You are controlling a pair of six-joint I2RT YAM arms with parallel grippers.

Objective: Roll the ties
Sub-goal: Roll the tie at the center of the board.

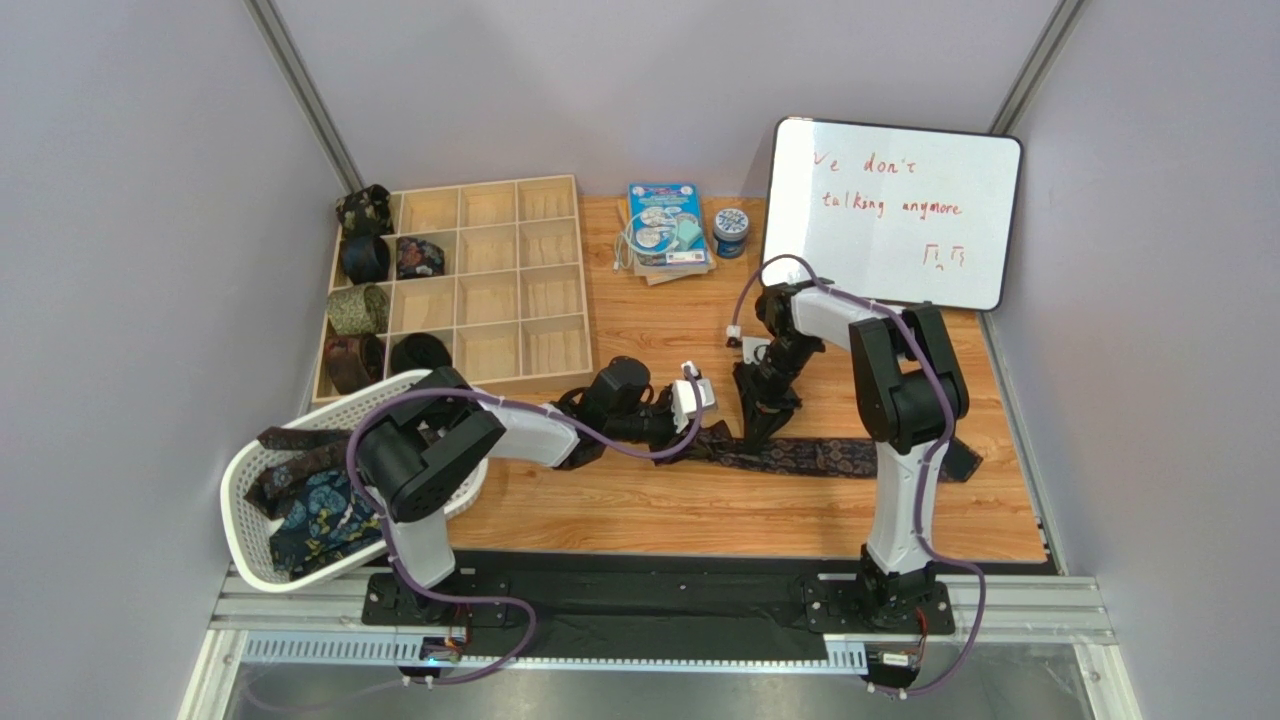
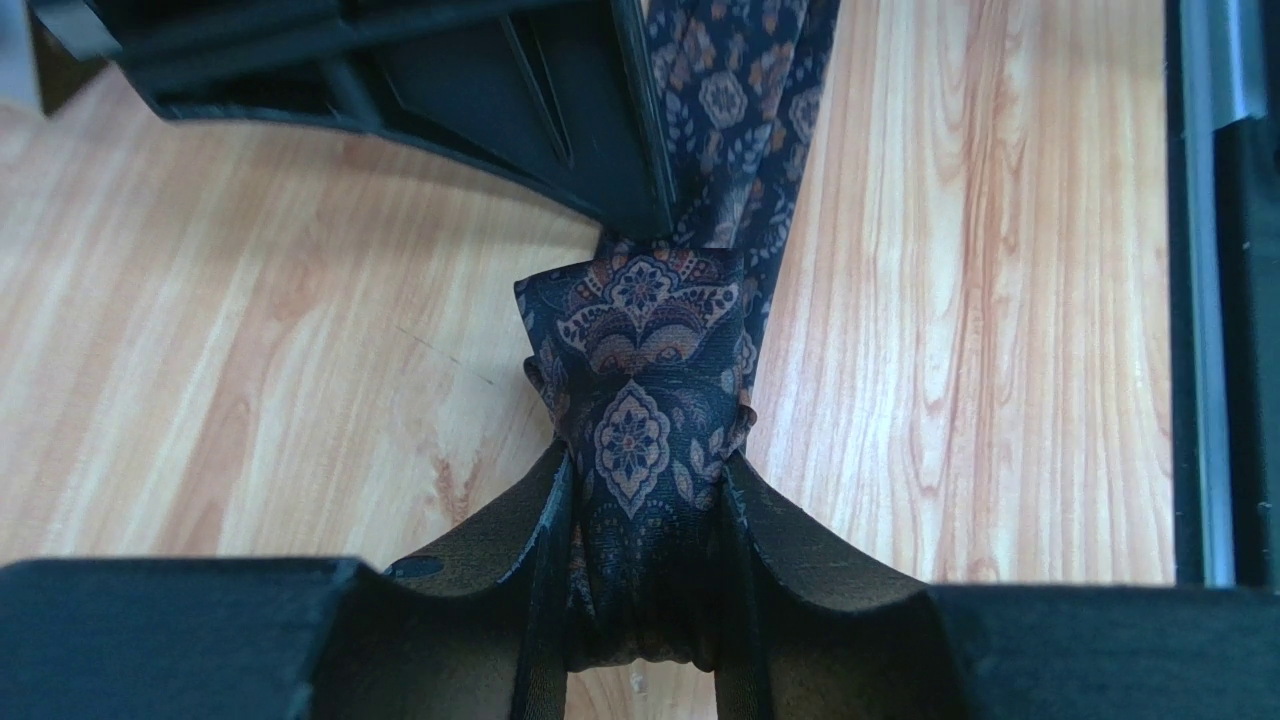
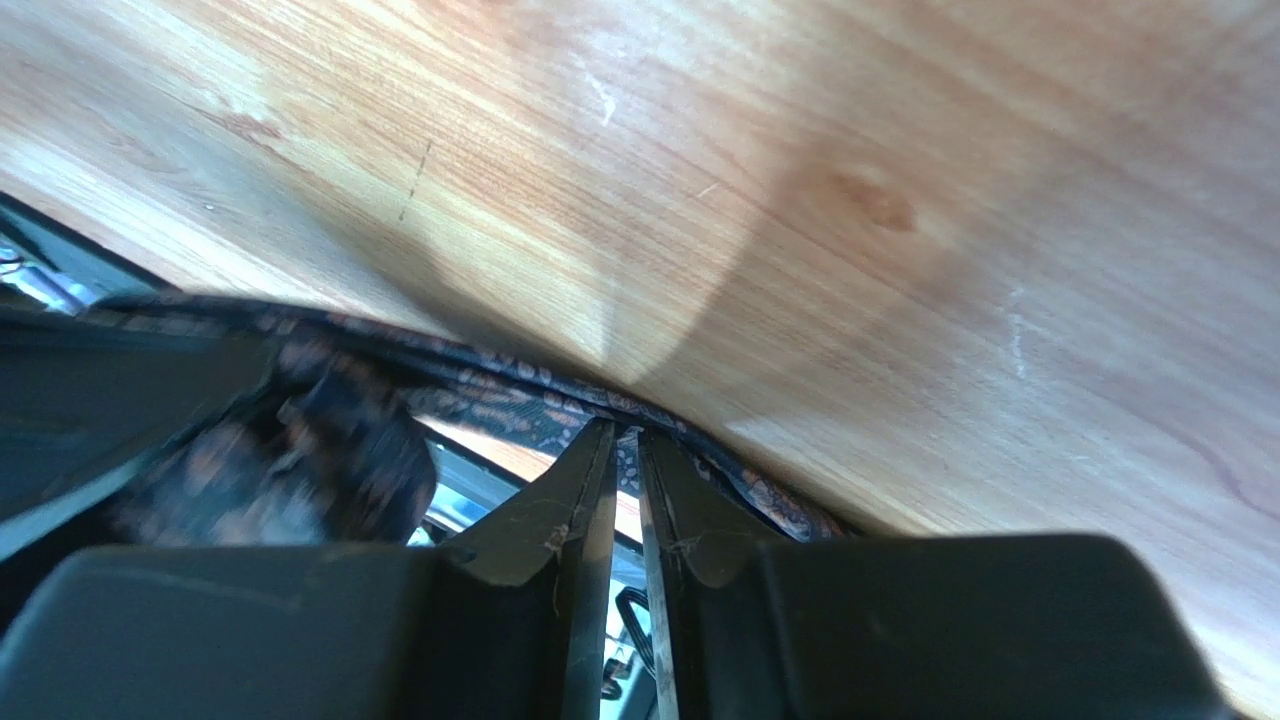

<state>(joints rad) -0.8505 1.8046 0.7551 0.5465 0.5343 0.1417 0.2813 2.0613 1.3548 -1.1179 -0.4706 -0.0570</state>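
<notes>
Jaws: left gripper (image 2: 649, 488) pinches the paisley tie (image 2: 646, 323); right gripper (image 3: 624, 438) nearly closed, hold unclear, so an unheld fold may spring open.

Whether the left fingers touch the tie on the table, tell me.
Touching. Left wrist view shows both left fingers pressed against the tie, bunching it between them.

Left gripper (image 2: 646, 473) clamped tight, right gripper (image 3: 616, 450) just beside it, nearly closed (slim gap).
</notes>
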